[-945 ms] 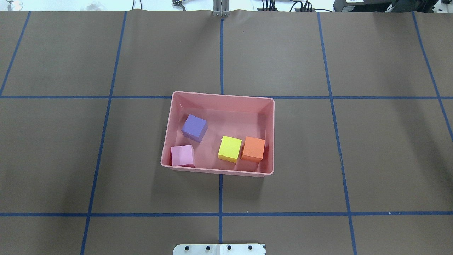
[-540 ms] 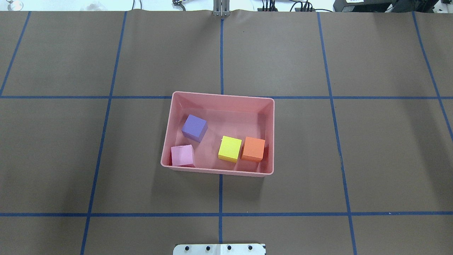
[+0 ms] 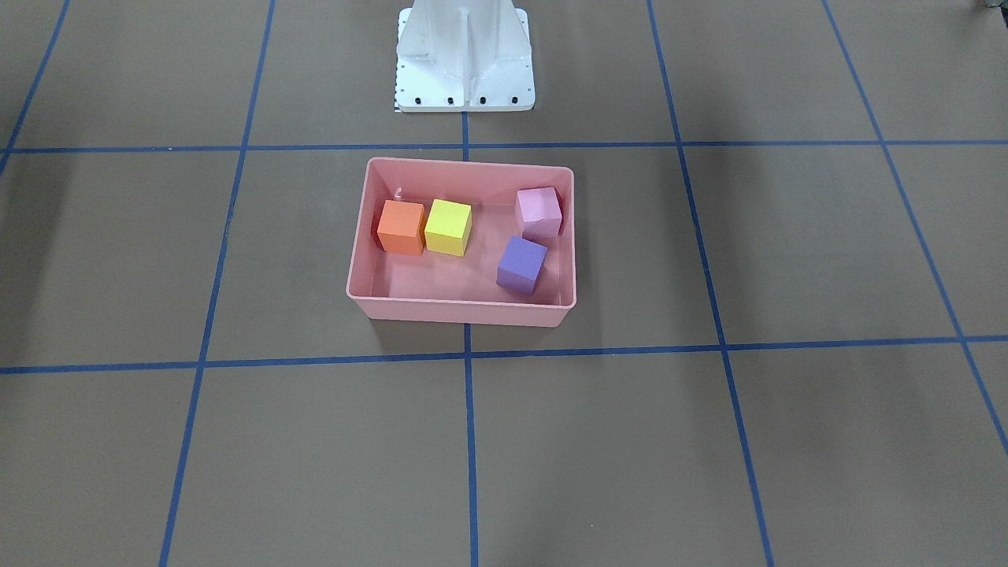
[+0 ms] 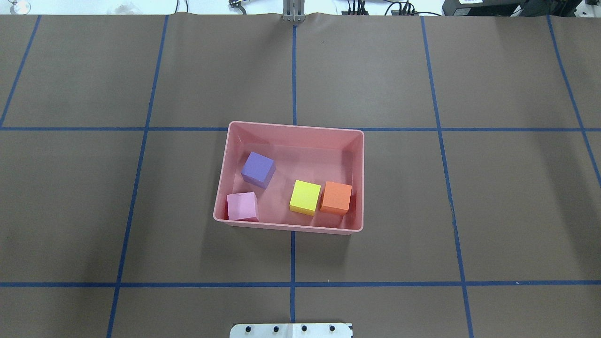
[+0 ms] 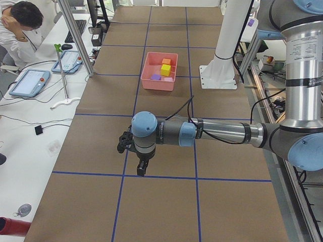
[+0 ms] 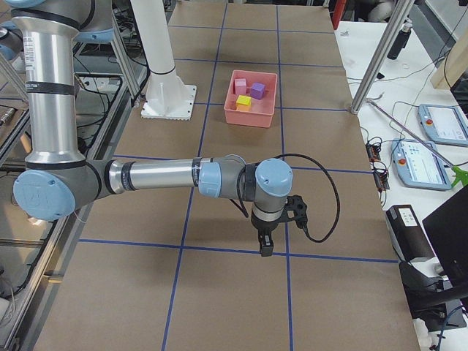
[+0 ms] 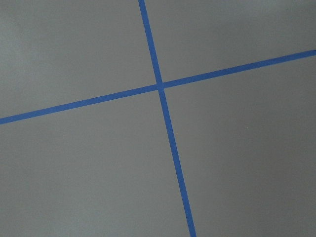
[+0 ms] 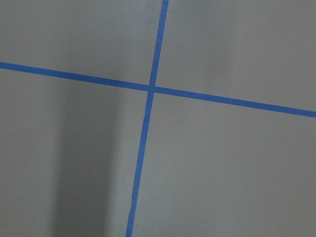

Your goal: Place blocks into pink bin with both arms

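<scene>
Task complete, we judge: orange foam cube (image 4: 336, 197), yellow cube (image 4: 305, 197), purple cube (image 4: 258, 169) and pale-pink cube (image 4: 242, 205) lie inside the shallow pink plastic bin (image 4: 296, 126). Left gripper (image 5: 143, 169), right gripper (image 6: 267, 245): we cannot tell their opening.

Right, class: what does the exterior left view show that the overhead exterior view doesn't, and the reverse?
Only exterior left: the left arm stretched over the table, away from the pink bin, and a seated person. Only overhead: the pale pink block plainly, in the bin's corner. Both: the pink bin holding the orange block, yellow block and purple block.
</scene>
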Robot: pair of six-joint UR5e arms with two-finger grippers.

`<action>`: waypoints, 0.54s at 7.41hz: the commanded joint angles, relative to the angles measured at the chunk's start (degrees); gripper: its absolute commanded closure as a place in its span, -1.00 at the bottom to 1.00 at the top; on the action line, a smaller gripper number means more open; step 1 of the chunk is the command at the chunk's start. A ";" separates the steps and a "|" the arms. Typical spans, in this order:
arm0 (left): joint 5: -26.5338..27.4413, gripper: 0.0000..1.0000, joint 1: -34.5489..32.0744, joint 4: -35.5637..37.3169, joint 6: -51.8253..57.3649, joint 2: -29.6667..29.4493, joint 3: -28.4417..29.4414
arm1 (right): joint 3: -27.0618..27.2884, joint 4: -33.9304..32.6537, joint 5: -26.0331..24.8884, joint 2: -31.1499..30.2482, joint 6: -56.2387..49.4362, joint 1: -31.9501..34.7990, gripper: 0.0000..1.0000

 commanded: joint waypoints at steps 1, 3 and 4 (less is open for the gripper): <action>-0.22 -1.00 0.00 0.00 -0.08 0.03 -0.05 | -0.15 0.03 0.02 0.06 0.03 -0.25 -1.00; -0.22 -1.00 0.00 0.00 -0.26 0.03 -0.05 | -0.32 0.03 0.02 0.06 0.03 -0.43 -1.00; -0.22 -1.00 0.00 0.00 -0.26 0.03 0.04 | -0.41 0.03 0.02 0.06 0.03 -0.43 -1.00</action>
